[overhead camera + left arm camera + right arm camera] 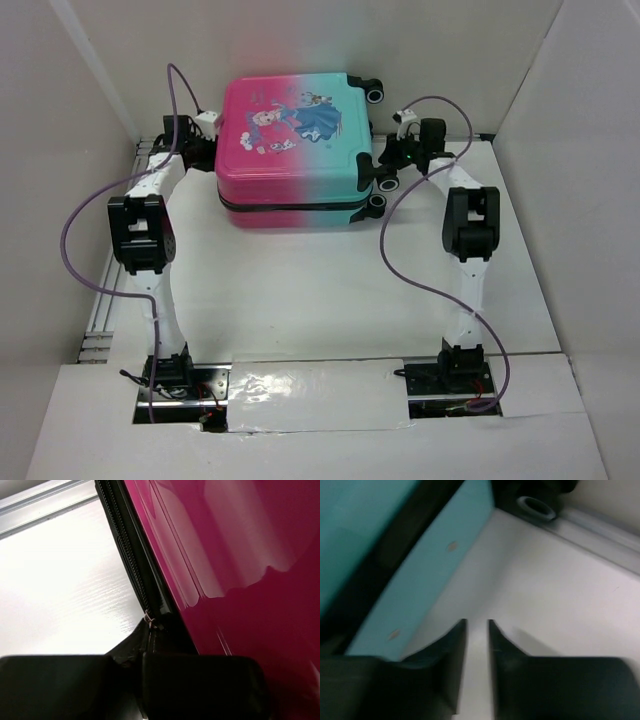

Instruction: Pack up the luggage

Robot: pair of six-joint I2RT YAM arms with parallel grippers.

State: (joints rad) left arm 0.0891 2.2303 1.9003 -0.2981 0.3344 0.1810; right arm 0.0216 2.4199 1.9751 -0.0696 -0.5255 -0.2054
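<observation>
The luggage (295,140) lies flat and closed at the back of the table, pink on the left and teal on the right, its cartoon print facing up. My left gripper (210,150) is against its left side. In the left wrist view the magenta shell (240,580) fills the right, and the black zipper track (132,565) runs down to my left gripper (150,630), shut on a small metal zipper pull (149,619). My right gripper (385,165) is by the teal side (430,580). There my right gripper (477,625) is narrowly open, only table between its fingers.
Black wheels (375,93) stick out on the suitcase's right side, one of them (535,505) just beyond my right gripper. White walls enclose the table on three sides. A metal rail (100,310) runs along the left edge. Purple cables loop from both arms.
</observation>
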